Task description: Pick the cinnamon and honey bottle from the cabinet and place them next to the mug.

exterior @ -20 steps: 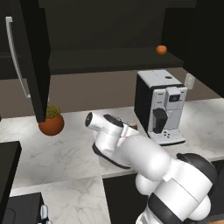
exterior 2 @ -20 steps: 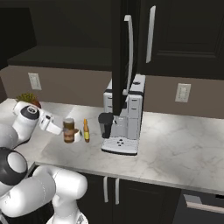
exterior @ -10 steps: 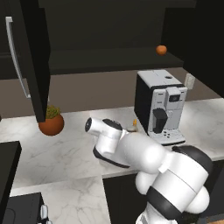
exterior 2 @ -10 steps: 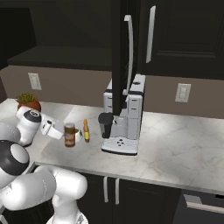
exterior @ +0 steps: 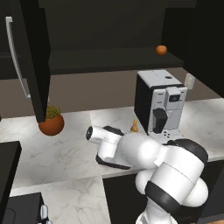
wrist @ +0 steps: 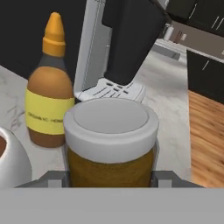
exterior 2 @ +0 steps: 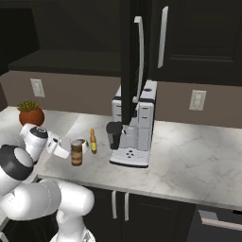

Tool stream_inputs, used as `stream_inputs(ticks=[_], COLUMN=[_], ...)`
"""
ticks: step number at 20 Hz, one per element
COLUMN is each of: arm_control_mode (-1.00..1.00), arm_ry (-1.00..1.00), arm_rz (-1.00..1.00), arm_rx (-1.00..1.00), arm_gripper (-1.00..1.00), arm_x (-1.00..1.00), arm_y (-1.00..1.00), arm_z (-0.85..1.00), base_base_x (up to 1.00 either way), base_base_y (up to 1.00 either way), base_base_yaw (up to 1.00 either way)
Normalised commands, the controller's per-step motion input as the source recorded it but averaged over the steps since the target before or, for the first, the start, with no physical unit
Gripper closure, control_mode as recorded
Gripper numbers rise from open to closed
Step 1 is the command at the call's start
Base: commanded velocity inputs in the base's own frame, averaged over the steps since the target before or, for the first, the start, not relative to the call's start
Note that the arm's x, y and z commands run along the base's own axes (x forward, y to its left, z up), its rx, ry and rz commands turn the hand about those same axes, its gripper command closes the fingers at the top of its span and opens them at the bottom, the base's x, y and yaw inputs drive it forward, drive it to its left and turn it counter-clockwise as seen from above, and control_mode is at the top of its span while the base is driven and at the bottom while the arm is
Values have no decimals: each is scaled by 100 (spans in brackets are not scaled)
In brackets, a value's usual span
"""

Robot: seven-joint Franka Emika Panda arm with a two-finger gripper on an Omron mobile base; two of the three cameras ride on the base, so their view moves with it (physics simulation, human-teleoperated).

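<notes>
The gripper [exterior 2: 72, 150] holds the cinnamon [exterior 2: 76, 152] between its fingers. Since earlier, the jar has moved closer to the mug [exterior 2: 83, 144], now just beside it; the honey bottle [exterior 2: 93, 142] is unmoved.

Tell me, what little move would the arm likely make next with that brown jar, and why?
Probably open the gripper and let go. The cinnamon seems to stand on the counter right beside the mug, with the honey bottle already there, and the fingers flank the jar. I cannot tell whether the jar fully rests yet.

Cinnamon [wrist: 111, 144] upright beside honey bottle [wrist: 50, 85] and mug [wrist: 12, 162]
</notes>
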Motion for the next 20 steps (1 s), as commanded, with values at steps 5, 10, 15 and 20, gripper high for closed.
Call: stream_inputs(ticks=[5,10,15,20], arm_control_mode=[-100,-100,-100,-100], arm_ry=[0,-1,-2,-10], arm_rz=[0,0,-1,-2], arm_rx=[0,0,0,0], arm_gripper=[100,100,100,100], arm_x=[0,13,14,20], arm_y=[0,0,0,0], arm_z=[-16,-4,-5,-5], base_base_x=[0,0,0,0], base_base_y=[0,0,0,0], base_base_yaw=[0,0,0,0])
